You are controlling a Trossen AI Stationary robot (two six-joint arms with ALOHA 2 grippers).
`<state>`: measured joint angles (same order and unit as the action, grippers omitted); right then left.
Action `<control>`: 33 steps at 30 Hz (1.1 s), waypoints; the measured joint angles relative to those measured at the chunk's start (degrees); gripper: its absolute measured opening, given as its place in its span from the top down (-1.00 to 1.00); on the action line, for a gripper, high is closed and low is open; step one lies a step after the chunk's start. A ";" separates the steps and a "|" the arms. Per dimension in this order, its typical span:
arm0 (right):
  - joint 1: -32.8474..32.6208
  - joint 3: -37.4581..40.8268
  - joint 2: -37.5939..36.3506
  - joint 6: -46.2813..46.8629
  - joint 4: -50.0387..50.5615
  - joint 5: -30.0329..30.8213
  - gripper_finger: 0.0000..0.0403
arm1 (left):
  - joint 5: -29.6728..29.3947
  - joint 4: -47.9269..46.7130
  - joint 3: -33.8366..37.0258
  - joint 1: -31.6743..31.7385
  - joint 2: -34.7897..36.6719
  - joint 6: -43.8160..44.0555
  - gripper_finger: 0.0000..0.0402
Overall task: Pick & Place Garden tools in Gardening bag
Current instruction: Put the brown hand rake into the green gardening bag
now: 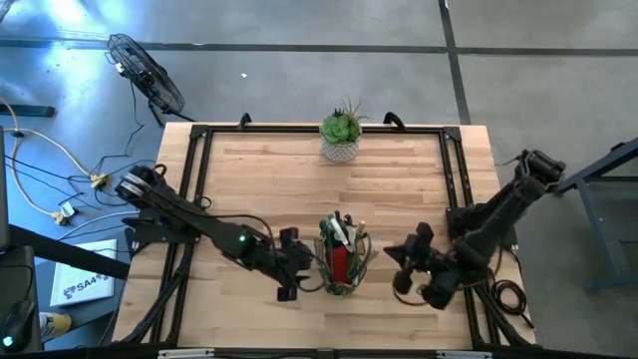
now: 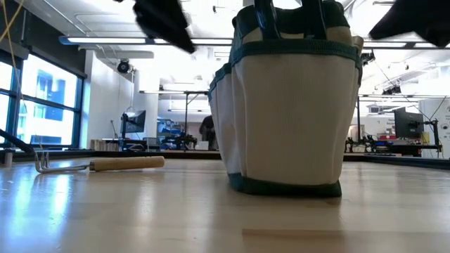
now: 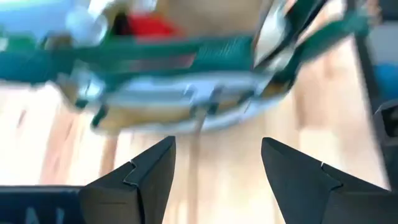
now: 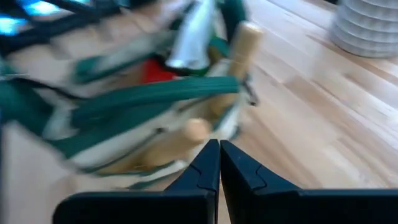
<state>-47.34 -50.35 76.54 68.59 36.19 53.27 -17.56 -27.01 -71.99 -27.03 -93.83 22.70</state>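
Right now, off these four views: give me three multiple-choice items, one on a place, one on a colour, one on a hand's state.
1. Where is the gardening bag?
A. Near the table's middle, between the two hands
B. Beside the plant pot at the far edge
C. Off the table

2. What colour is the piece showing inside the bag?
A. Blue
B. Red
C. Yellow

3. How do the hands stand?
A. Both open
B. Left shut, right open
C. Left hand open, right hand shut

Answers:
1 A: the high view shows the bag between both arms, far from the plant pot.
2 B: red shows among the tools.
3 C: the left wrist view shows fingers apart; the right wrist view shows them together.
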 joint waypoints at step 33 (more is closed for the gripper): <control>-15.41 0.00 9.83 -9.98 -30.91 9.82 0.99 | -5.86 -25.54 6.29 5.26 -1.04 9.24 -0.15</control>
<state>-62.75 -50.35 86.37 58.61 5.28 63.09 -23.42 -52.55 -65.70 -21.76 -94.87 31.94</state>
